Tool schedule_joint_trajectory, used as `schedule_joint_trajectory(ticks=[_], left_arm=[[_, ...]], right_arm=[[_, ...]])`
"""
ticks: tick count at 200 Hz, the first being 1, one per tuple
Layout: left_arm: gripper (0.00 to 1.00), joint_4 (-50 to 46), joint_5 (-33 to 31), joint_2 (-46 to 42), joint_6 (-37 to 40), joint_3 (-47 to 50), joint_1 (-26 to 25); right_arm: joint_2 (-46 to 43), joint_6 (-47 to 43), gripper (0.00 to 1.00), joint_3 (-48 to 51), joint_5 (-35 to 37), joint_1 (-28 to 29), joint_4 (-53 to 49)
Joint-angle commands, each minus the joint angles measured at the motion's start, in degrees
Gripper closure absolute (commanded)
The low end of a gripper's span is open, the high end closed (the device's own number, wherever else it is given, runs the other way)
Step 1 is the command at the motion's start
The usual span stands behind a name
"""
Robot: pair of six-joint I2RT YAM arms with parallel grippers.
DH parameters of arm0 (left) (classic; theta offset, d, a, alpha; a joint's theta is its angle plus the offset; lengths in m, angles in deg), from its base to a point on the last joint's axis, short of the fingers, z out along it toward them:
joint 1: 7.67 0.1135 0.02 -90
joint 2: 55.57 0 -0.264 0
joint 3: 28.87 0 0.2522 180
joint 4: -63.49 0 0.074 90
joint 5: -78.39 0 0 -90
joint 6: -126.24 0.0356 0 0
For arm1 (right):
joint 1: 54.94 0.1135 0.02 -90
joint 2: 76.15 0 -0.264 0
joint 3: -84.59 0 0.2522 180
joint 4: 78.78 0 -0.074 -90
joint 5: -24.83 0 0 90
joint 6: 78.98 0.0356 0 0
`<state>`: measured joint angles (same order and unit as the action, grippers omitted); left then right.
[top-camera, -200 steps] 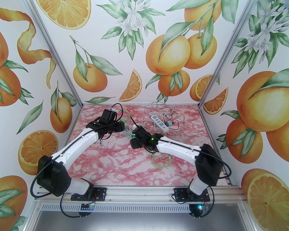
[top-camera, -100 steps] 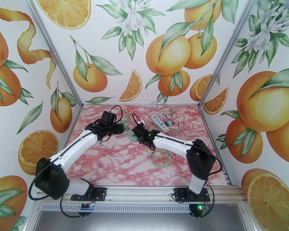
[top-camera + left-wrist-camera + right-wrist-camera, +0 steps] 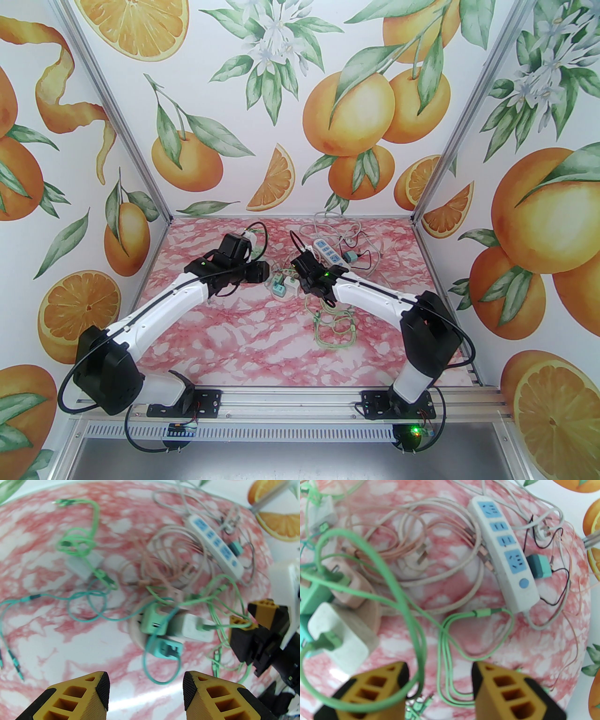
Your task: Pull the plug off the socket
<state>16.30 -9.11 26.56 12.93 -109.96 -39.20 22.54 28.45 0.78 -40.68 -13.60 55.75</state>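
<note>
Looking down, we saw the white power strip (image 3: 332, 254) lying toward the far edge of the desk (image 3: 243, 342), right of centre, with a teal plug (image 3: 539, 568) against its long side. Our left end effector (image 3: 145, 691) and right end effector (image 3: 440, 679) both hung wide apart and empty. Between them sat a white charger (image 3: 339, 634) touching a green charger (image 3: 314, 592), with a green cable (image 3: 403, 606) looped from the white one over a finger of our right end effector.

White power strip (image 3: 506, 557), blue sockets, lying flat, teal plug (image 3: 539, 567) just beside
</note>
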Motion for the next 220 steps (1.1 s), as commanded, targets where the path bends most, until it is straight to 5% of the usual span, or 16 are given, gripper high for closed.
schedule_joint_trajectory(ticks=[1,66,220], left_arm=[[0.45,3.3,2.38,1.46,1.7,-2.39,-2.27],[0.45,2.78,-0.14,10.24,3.42,-6.99,-9.18],[0.39,-1.21,-6.1,26.4,8.88,-15.44,-10.92]], right_arm=[[-1.82,-1.95,0.5,1.33,-0.51,-2.14,0.15],[-2.89,-4.07,0.48,1.92,-7.75,-5.43,3.83],[-4.86,-0.43,0.46,5.17,-20.0,-9.47,7.27]])
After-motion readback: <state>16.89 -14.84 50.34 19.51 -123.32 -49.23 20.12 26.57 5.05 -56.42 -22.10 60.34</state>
